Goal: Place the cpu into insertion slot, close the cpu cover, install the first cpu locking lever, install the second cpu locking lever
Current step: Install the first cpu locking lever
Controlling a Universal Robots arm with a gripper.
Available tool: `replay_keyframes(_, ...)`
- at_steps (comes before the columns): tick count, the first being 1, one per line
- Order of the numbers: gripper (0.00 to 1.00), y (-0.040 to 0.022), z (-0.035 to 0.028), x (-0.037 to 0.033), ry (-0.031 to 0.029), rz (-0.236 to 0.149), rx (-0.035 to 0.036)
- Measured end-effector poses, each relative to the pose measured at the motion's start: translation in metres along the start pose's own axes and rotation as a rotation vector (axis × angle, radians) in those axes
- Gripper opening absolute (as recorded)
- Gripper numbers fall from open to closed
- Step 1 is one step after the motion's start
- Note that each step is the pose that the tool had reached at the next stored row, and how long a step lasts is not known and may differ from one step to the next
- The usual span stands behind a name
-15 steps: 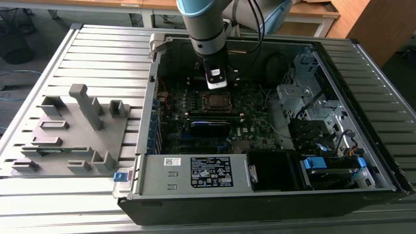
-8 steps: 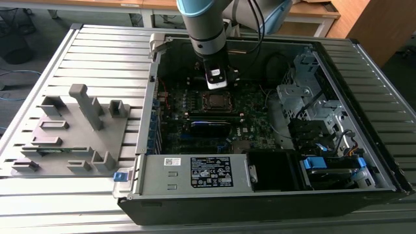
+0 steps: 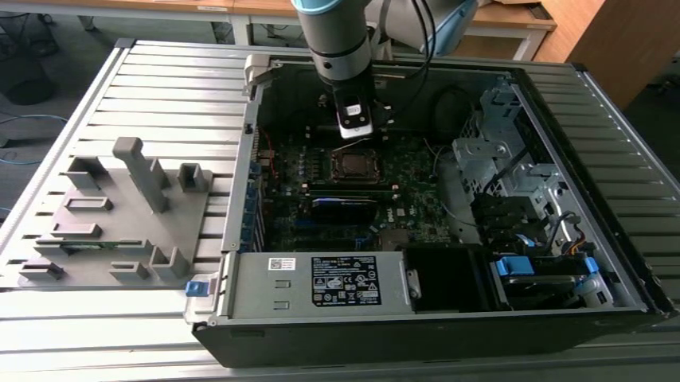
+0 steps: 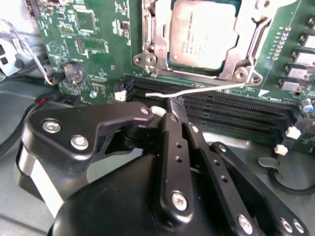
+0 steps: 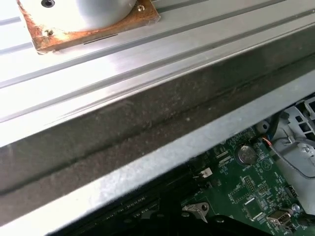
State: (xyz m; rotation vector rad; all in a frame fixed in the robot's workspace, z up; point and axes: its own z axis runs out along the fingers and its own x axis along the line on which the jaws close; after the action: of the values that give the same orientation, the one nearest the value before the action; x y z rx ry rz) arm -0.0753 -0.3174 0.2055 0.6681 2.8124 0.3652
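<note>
The cpu is seated in the insertion slot under the cpu cover. A thin locking lever is gripped by the closed pincer.

**Lighting and picture quality**

Even, bright room light. Strong glare on the slatted table in the first wrist view, blurred there. The computer case interior sits in shadow. The gripper is in sharp focus.

One open black computer case is lying beside one grey plastic fixture tray; one silvery-grey square cpu is sitting under one silvery metal cover frame; one round silver coin battery is showing.
</note>
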Motion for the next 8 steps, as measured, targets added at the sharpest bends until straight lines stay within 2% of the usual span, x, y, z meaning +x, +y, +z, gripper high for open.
replay_keyframes(8,0.11,0.0051,0.0004,0.0044,0.0004,0.000,0.0001)
